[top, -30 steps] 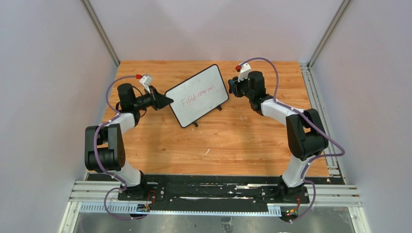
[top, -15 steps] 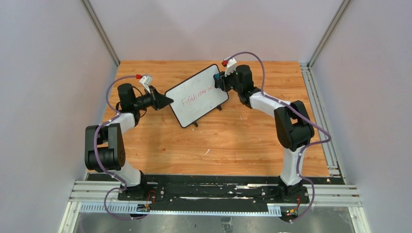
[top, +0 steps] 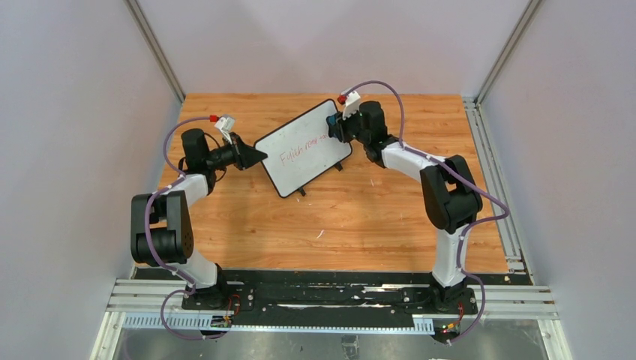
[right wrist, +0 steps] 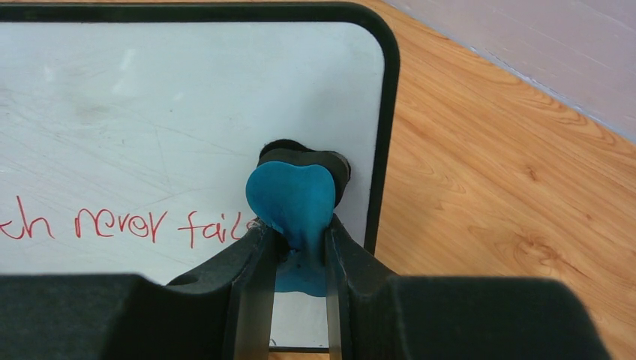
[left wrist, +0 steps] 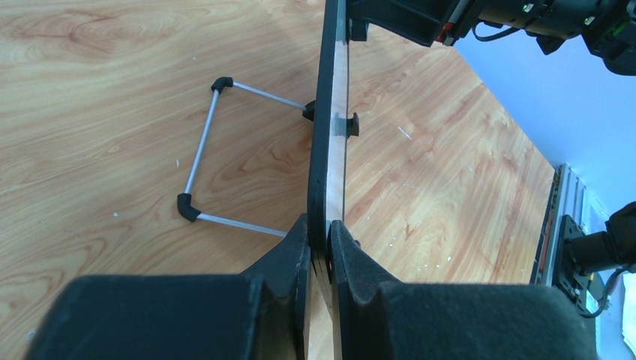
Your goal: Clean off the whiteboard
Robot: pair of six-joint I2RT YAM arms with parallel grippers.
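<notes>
The whiteboard (top: 304, 148) stands tilted on the wooden table, black-framed, with red handwriting (right wrist: 127, 223) across its face. My left gripper (top: 262, 155) is shut on the board's left edge; in the left wrist view the board (left wrist: 328, 150) runs edge-on out from between the pads (left wrist: 320, 240). My right gripper (top: 332, 127) is shut on a blue eraser (right wrist: 291, 196) with a black pad. The eraser rests against the board's face (right wrist: 150, 112) near its right end, just past the last red word, with the right gripper (right wrist: 294, 240) behind it.
A wire stand (left wrist: 202, 150) props the board from behind. The wooden tabletop (top: 360, 217) is boxed in by grey walls on three sides, with a metal rail (top: 487, 150) along its right edge and the arm bases at the near edge.
My right arm has swung left and brought the blue eraser from beside the board onto its right end. The left gripper and the board have not moved.
</notes>
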